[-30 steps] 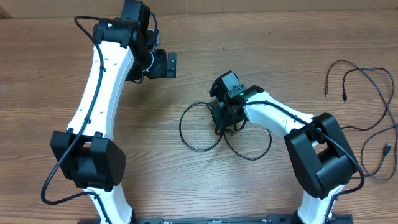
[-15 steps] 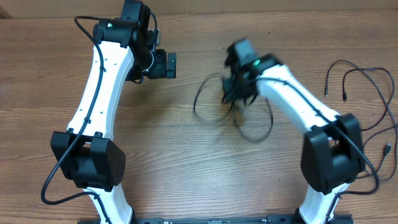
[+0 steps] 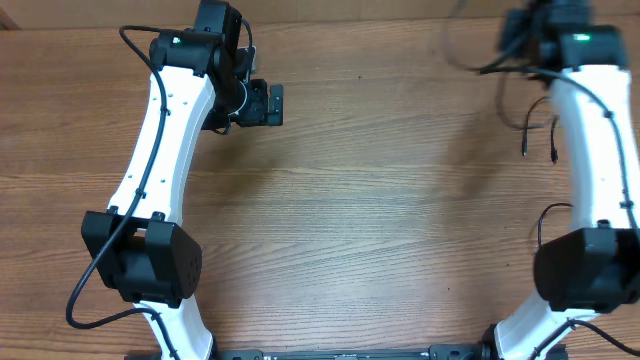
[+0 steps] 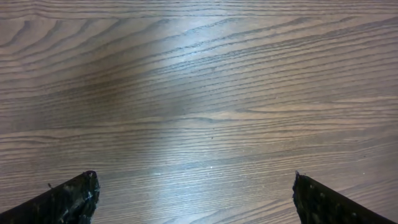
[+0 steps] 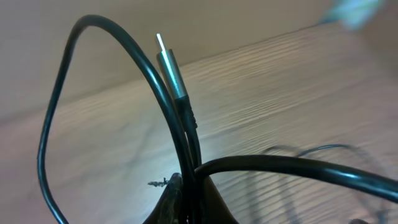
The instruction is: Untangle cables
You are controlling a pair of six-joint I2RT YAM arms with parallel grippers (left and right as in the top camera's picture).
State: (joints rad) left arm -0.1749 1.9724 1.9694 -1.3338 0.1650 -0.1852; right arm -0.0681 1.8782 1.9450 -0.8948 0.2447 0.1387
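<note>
Right arm is stretched out along the right side of the table. The right gripper sits at about 1 o'clock on the tabletop, close to the far edge, and the overhead picture is smeared there.

In the wrist view this claw is clamped on the cables, with black cords pinched between the fingertips at 6 o'clock of the frame. One cord rises from the pinch toward 12 o'clock and ends in a plug with a bare metal tip, leaning slightly toward 11. A second strand bows out toward 9 o'clock and comes back down. A third leaves toward 3 o'clock. The wood shows behind the bundle, out of focus.

Overhead, a thin blurred loop hangs at 9 o'clock from the right gripper. Two short plug tips show at 6 o'clock from it, just beside the arm. They rest on the wood.

The left gripper is at about 11 o'clock on the table, well apart from the cables. Its fingers are spread wide over bare wood, holding nothing.
</note>
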